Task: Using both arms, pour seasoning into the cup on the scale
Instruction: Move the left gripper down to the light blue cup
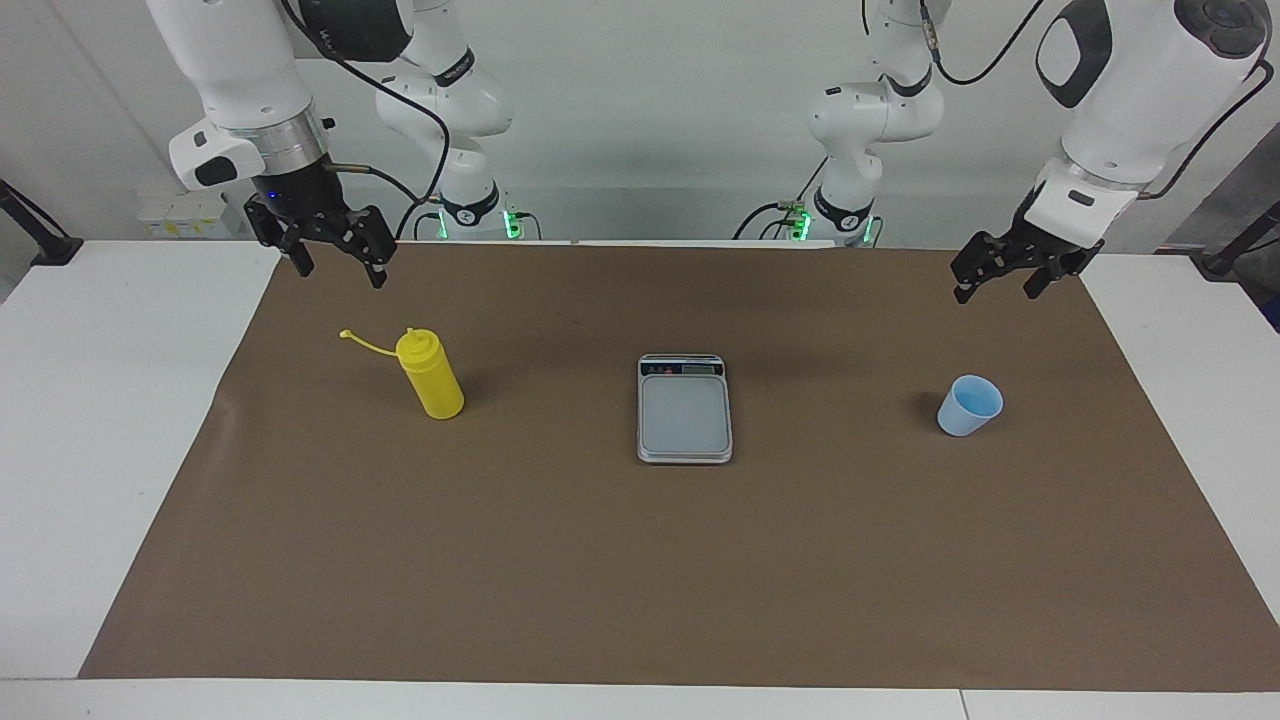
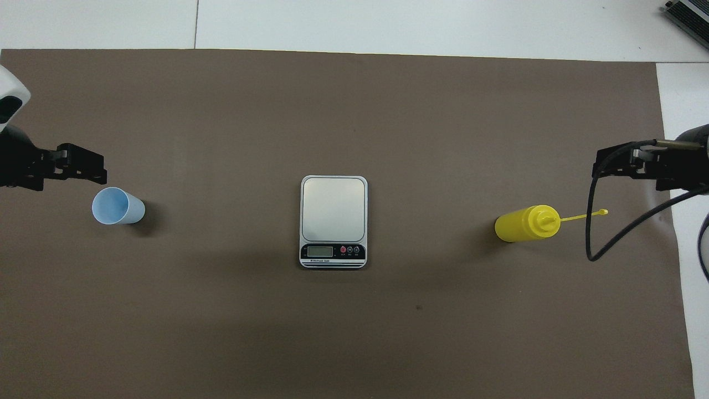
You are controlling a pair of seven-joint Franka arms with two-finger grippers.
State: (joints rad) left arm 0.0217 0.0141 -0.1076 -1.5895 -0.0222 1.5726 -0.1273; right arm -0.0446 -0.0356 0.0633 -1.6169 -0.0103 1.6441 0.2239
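A white table [image 1: 120, 420] carries a wide brown mat [image 1: 640, 560] that covers most of its top, and everything stands on that mat.

The two arms hang over the mat, one at each end. The right arm [image 1: 240, 90] comes down over the middle of its own end, and the right gripper [image 1: 335, 262] hangs in the air there, fingers spread apart and holding nothing. The left arm [image 1: 1130, 100] does the same at its end; the left gripper [image 1: 998, 282] hangs straight down above the mat with its fingers released, also empty. Neither touches anything.

In the middle of the mat lies the scale [image 1: 685, 408], flat, its long axis running toward and away from the robots. The dark display strip sits on the short edge nearest the robots, and the grey plate is bare.

Toward the right arm's end stands the yellow bottle [image 1: 431, 375], upright, nozzle pointing up. Its small cap [image 1: 345, 335] is off the nozzle and hangs out on a thin tether toward the right arm's end of the table. The bottle is well apart from the scale, and the right gripper is up in the air near it.

Toward the left arm's end stands the blue cup [image 1: 969, 405], upright, mouth open upward, narrower at the base. It is well apart from the scale, roughly level with it and the bottle.
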